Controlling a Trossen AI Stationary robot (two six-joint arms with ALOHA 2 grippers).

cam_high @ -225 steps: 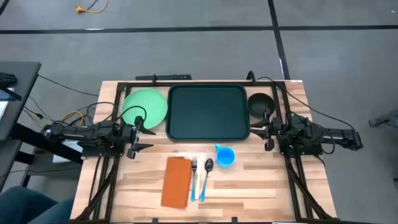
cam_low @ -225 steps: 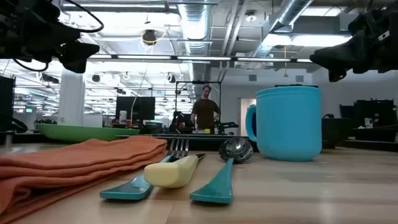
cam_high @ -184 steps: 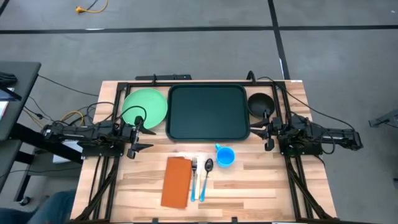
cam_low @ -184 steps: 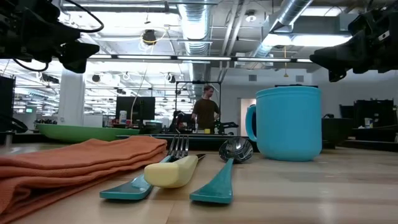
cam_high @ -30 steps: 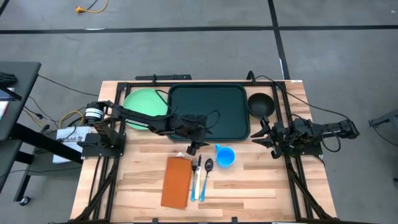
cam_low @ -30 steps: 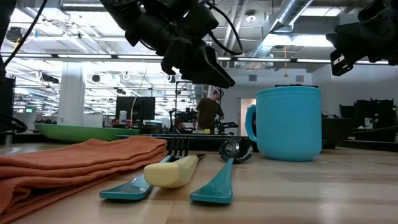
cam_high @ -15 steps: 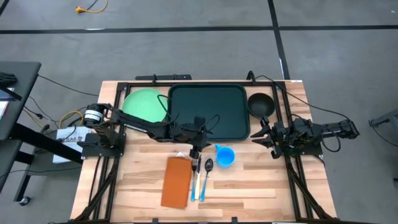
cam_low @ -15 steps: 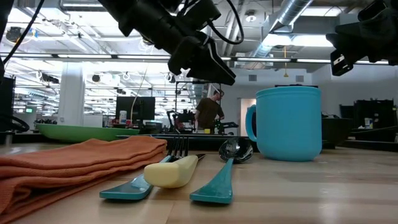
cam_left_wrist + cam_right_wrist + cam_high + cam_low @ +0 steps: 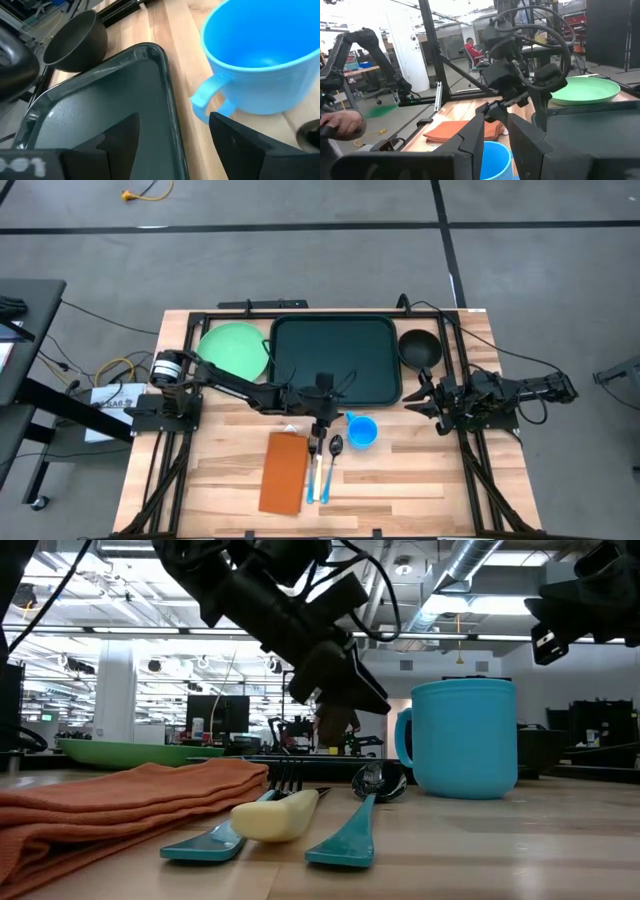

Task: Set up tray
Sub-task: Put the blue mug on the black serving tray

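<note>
The dark green tray [image 9: 336,360] lies flat at the table's far middle, with nothing on it. A blue cup [image 9: 362,430] stands upright just in front of the tray's near right corner. My left gripper [image 9: 317,435] hovers open next to the cup, above the far ends of the cutlery [image 9: 322,465]. In the left wrist view my left gripper [image 9: 174,120] has the tray's rim [image 9: 172,125] and the cup's handle [image 9: 210,95] ahead between its fingers, touching neither. My right gripper [image 9: 420,398] waits at the table's right side, level, with a narrow gap between its fingers.
A light green plate [image 9: 233,350] lies left of the tray and a dark bowl [image 9: 420,348] right of it. A folded orange napkin [image 9: 285,472] lies left of the fork, knife and spoon. Bare wood [image 9: 420,480] spreads at the near right. A person's hand [image 9: 342,120] shows beyond the table.
My left gripper has moved to the right and down, from near the green plate's near edge to beside the blue cup above the cutlery. It has tipped further downward and stayed open. Nothing on the table has moved.
</note>
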